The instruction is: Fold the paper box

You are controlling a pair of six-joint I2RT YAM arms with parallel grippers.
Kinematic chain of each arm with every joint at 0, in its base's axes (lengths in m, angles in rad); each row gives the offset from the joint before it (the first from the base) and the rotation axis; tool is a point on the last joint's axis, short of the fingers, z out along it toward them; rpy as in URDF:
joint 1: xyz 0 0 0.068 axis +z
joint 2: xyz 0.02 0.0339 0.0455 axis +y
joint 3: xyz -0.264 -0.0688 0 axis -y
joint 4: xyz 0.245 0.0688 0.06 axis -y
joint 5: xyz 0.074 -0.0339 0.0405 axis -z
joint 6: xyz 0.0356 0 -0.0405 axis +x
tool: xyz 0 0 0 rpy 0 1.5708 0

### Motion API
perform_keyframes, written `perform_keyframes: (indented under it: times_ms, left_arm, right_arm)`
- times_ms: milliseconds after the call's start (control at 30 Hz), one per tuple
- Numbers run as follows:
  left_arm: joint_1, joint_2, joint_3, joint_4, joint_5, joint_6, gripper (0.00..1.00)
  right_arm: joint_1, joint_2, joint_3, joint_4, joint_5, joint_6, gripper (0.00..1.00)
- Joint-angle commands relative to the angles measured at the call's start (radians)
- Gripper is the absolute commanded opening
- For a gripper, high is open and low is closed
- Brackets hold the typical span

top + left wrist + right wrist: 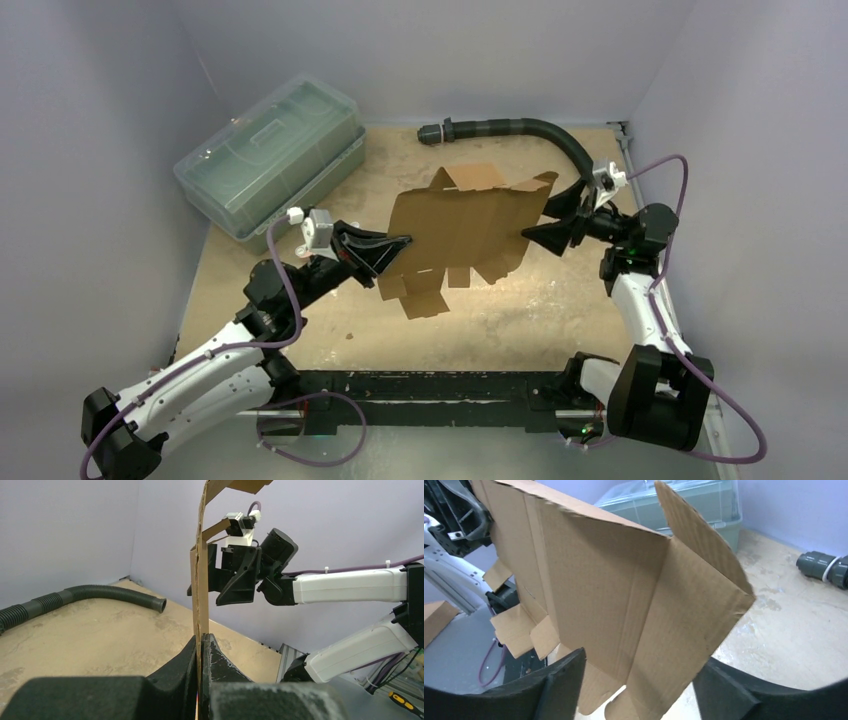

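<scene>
Left gripper (201, 647) fingers pinch tight on edge of paper box (201, 580). Right gripper (642, 662) fingers stand wide, other end of paper box between them; cannot tell if touching. Paper box is mostly flat brown sheet, up in air over table (540, 310), between both arms. Green bin (270, 160) far left, black hose (510, 127) at back.

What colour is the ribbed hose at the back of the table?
The hose is black, with a grey end coupling; clearest in the top external view.

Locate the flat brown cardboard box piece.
In the top view the brown cardboard box piece hangs mid-table: the left gripper clamps its left edge, the jaws of the right gripper stand open around its right edge.
</scene>
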State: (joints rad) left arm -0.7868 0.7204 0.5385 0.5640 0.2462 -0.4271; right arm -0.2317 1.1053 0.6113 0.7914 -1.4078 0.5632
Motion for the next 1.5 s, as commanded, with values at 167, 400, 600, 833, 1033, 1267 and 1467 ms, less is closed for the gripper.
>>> perform_keyframes:
  times_ms: [167, 400, 600, 833, 1033, 1267, 1467]
  left_arm:
    - [-0.003, -0.001, -0.01, 0.085, -0.06, -0.018, 0.0]
    - [-0.002, -0.007, -0.003, -0.059, -0.168, 0.017, 0.04]
    - [0.001, -0.045, 0.03, -0.392, -0.37, 0.075, 0.6]
    - [0.001, -0.157, 0.082, -0.624, -0.401, 0.179, 0.91]
    - [0.002, -0.162, 0.032, -0.408, -0.209, 0.347, 0.95]
    - [0.0, 0.156, 0.163, -0.113, 0.056, 0.619, 0.96]
    - [-0.033, 0.405, 0.359, -0.01, 0.184, 0.648, 0.96]
  right_arm:
    - [0.008, -0.02, -0.001, 0.232, -0.02, 0.161, 0.17]
    - [0.003, -0.036, 0.115, -0.2, -0.022, -0.102, 0.0]
    - [-0.003, 0.033, 0.535, -1.472, 0.248, -1.225, 0.0]
    - [-0.003, 0.081, 0.813, -1.89, 0.586, -1.547, 0.0]
    - [0.002, 0.061, 0.993, -2.019, 0.764, -1.636, 0.0]
    - [0.059, 0.06, 1.12, -2.119, 0.855, -1.689, 0.0]
    - [0.185, 0.084, 1.151, -2.142, 0.933, -1.631, 0.0]
